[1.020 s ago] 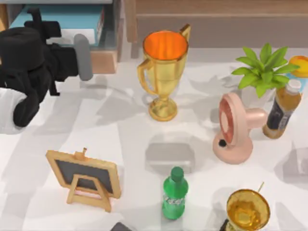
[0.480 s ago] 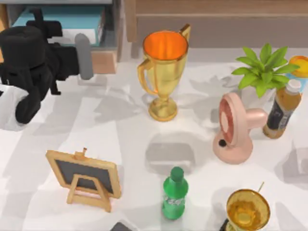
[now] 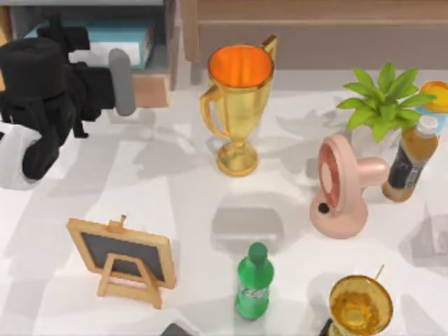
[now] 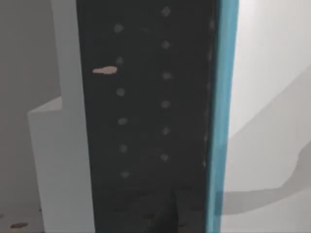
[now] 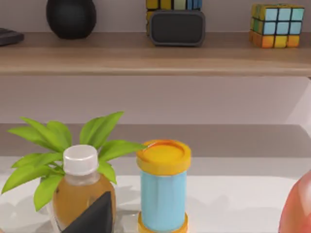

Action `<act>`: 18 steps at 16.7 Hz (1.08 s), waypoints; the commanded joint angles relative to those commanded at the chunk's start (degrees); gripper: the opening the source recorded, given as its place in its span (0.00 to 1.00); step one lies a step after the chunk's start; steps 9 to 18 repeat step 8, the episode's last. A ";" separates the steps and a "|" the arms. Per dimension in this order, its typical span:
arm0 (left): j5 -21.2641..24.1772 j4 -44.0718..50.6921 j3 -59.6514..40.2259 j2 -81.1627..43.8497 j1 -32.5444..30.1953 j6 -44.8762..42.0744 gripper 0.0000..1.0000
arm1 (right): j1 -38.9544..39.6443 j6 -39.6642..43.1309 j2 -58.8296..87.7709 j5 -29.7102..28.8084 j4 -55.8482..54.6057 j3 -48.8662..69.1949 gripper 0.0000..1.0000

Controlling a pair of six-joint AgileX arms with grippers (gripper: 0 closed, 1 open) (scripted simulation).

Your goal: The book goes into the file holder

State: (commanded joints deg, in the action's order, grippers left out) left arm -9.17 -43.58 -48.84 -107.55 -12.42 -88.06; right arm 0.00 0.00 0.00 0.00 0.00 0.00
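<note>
The light blue book (image 3: 115, 33) lies inside the grey file holder (image 3: 169, 42) at the table's back left, partly covered by my left arm. My left gripper (image 3: 120, 80) hovers at the holder's front, just right of the black wrist. In the left wrist view the book's teal edge (image 4: 219, 121) runs close past the camera, beside a dark dotted surface and a grey wall of the file holder (image 4: 65, 155). My right arm is parked off the table's right side.
A gold trophy cup (image 3: 239, 105) stands just right of the holder. A small chalkboard easel (image 3: 122, 257), a green bottle (image 3: 253, 281), a pink fan (image 3: 341, 185), a potted plant (image 3: 381, 98), a tea bottle (image 3: 411, 157) and a second gold cup (image 3: 360, 304) are spread across the table.
The book's visible part has shrunk and slid deeper into the file holder. My left arm has shifted slightly toward the back.
</note>
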 joint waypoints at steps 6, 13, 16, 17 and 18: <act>0.00 0.00 0.00 0.00 0.00 0.00 1.00 | 0.00 0.00 0.00 0.00 0.00 0.00 1.00; 0.00 0.00 0.00 0.00 0.00 0.00 1.00 | 0.00 0.00 0.00 0.00 0.00 0.00 1.00; 0.00 0.00 0.00 0.00 0.00 0.00 1.00 | 0.00 0.00 0.00 0.00 0.00 0.00 1.00; 0.00 0.00 0.00 0.00 0.00 0.00 1.00 | 0.00 0.00 0.00 0.00 0.00 0.00 1.00; 0.00 0.00 0.00 0.00 0.00 0.00 1.00 | 0.00 0.00 0.00 0.00 0.00 0.00 1.00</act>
